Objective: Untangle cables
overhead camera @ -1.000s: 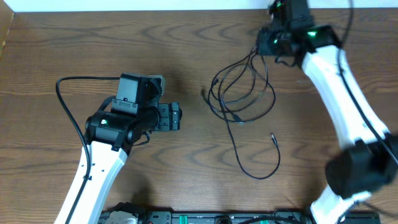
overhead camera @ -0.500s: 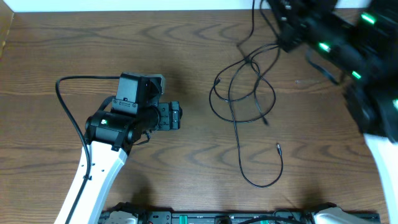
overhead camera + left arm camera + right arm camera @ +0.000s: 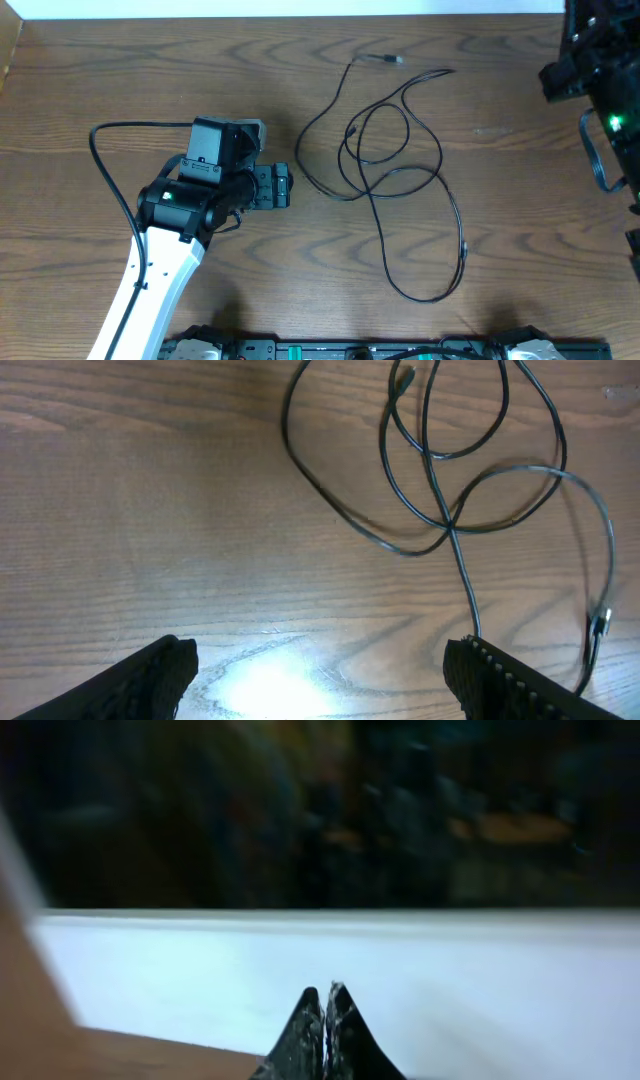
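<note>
The black cable lies loose on the wooden counter, a little right of the middle. It is strewn in several loops that cross over one another, and the thickest knot of crossings sits near the centre of the heap. One small plug lies at the far end of a strand, up toward the back edge. Another plug rests on the long strand that runs down the right side and curls round toward the front. I cannot tell whether this is one cable or two.

The left pincer is spread wide, its two dark fingers standing well apart at the bottom corners of its own camera view. Nothing is between them but bare wood with a patch of glare. From above it sits left of the heap, pointing toward it and apart from the nearest loop. It holds nothing and touches no strand.

The right arm is up at the far right corner of the counter, well apart from the cable. Its pincer is closed, with the two tips meeting in a narrow point, and I see no strand caught between them. Its camera looks past the counter's edge at a pale band with blurred darkness above.
</note>
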`<state>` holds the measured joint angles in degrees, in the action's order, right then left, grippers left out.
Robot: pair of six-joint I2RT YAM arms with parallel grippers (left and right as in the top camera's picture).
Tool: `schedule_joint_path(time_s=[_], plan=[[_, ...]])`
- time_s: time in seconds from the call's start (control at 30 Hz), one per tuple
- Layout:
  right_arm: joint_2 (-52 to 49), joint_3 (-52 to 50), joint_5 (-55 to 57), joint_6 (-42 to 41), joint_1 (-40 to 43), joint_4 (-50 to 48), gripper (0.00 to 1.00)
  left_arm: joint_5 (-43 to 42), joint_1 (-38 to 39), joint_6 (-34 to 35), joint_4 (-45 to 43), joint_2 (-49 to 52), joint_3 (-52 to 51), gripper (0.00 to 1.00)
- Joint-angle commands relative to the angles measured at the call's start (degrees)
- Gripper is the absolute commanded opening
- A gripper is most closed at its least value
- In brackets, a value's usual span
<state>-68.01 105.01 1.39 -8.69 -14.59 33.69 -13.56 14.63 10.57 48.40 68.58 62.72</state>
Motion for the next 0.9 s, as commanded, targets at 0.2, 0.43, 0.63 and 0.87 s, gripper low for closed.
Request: schedule_joint_path(time_s=[0.2,0.43,0.63,0.87], plan=[[-11.06,-0.02,3.63,1.09,1.01,18.78,0.32,1.05,-0.17,-1.51,-0.59,0.28,-0.15,0.85],[-25.86,-0.02,-14.38,14.80,0.42,30.23,0.62,4.11,-4.94,5.51,-5.70,0.17,0.13,0.85],[-37.90,-0.02,-20.17,30.51,-3.28,38.73,0.84,2.27,-13.38,14.25,-5.25,-1.38,3.30,0.85],[-47.78,-0.02,-20.20,44.02,-9.88,44.65,0.99,2.29,-21.88,14.12,-4.61,-6.69,4.22,0.85]])
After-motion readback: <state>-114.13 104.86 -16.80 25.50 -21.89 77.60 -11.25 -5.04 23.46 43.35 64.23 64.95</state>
